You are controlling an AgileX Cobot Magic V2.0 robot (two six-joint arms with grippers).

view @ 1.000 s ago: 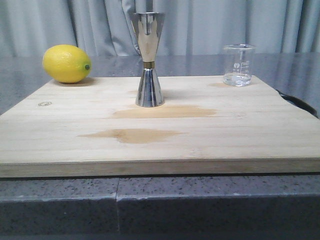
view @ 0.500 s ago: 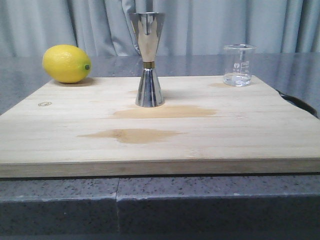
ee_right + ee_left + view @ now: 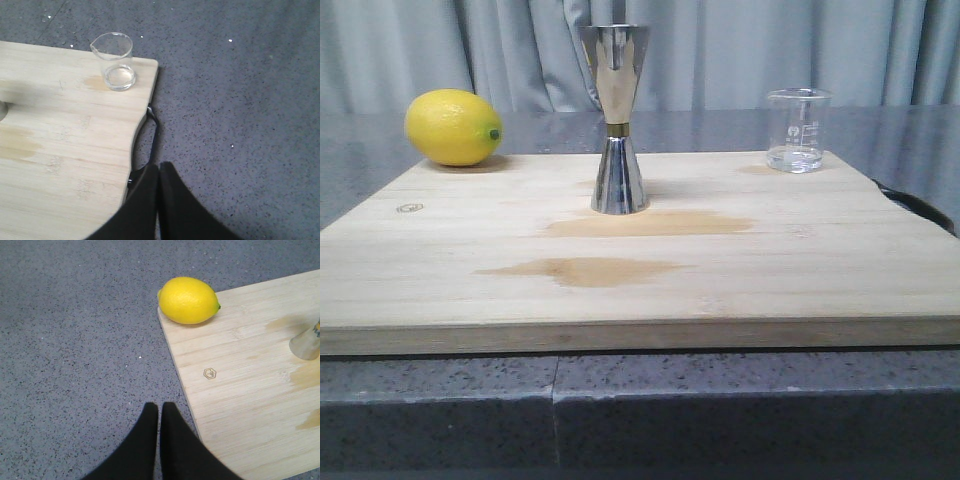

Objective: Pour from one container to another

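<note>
The beaker (image 3: pixel 798 130) stands at the board's (image 3: pixel 720 290) far right corner, light, slick, breakable glass (best gripped mid-wall), apart from the central jigger (image 3: pixel 617 120), both hands (image 3: pixel 159 412) (image 3: pixel 158 172) clenched, empty.

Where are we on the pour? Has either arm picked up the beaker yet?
Nothing done yet. The glass beaker stands upright at the board's far right corner, a little clear liquid in the bottom, untouched. The steel jigger stands mid-board. In hand: nothing; the left tool and right tool are both shut and empty, over the counter at the board's edges. Left: grasp the beaker, carry it to the jigger, tip it.
</note>
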